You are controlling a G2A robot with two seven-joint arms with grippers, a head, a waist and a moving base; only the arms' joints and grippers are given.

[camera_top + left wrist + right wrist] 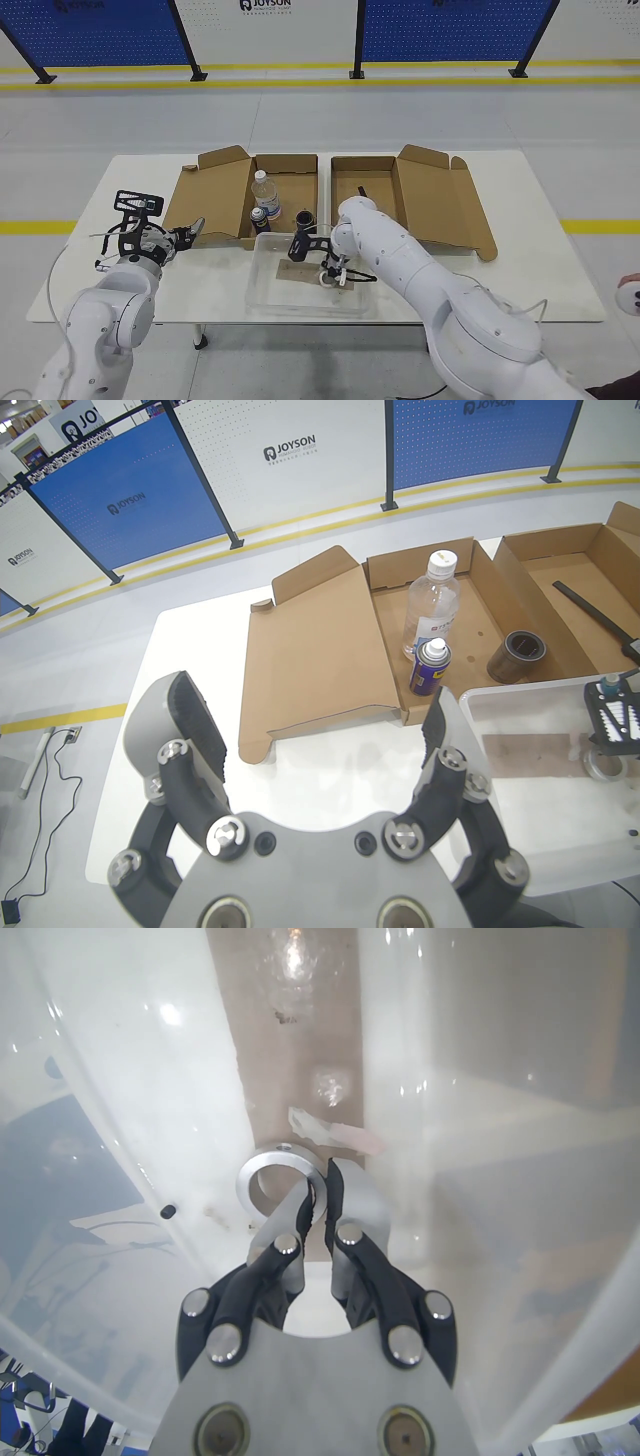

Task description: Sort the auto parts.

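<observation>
My right gripper (320,1178) is down inside the clear plastic bin (150,1078), shut on the wall of a silver metal ring (270,1168), one finger through its hole. From the left wrist view the ring (602,765) sits low in the bin under that gripper (612,720). In the top view the right gripper (330,278) is over the bin (262,290). My left gripper (312,700) stands open and empty above the bare table, left of the boxes (190,232).
The left cardboard box (290,165) holds a clear bottle (432,605), a blue spray can (430,667) and a dark cylinder (515,655). A black strip (592,612) lies in the right box (375,170). A small black screw (168,1211) lies in the bin.
</observation>
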